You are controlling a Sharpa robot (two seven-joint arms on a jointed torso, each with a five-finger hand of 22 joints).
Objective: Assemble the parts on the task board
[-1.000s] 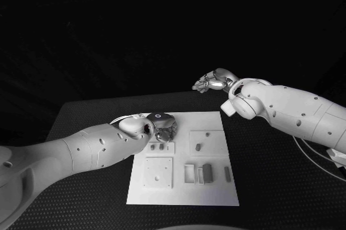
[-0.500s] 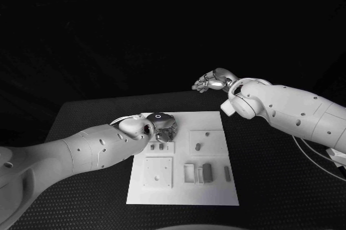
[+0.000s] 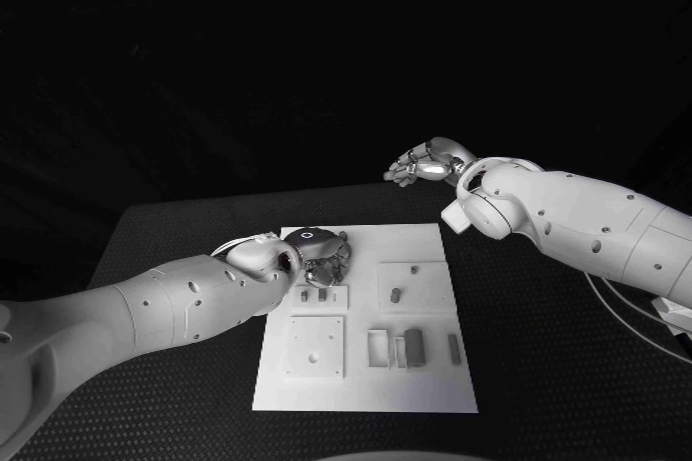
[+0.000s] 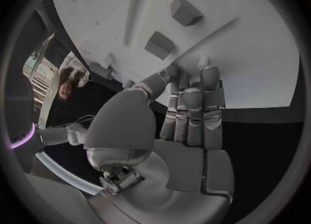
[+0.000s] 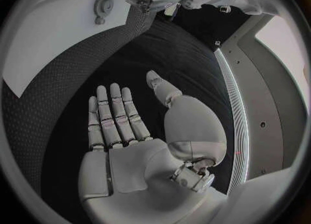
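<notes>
Head view: left robot hand (image 3: 320, 256) hangs low over the far-left corner of the task board (image 3: 433, 381), likely lining up on the two small parts (image 3: 315, 295) just beside it. Right robot hand (image 3: 427, 163) parked beyond the board, out of the way.

Left wrist view: fingers (image 4: 192, 105) curled, side by side, holding nothing, above the board.

Right wrist view: palm flat, fingers (image 5: 113, 115) straight, empty, over the counter (image 5: 78, 79).

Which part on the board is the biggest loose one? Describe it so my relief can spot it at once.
Start at the white task board in the middle of the black table. Along its near edge, right of the square raised plate, lies a dark upright block. It is thicker and longer than the slim part to its right.
</notes>
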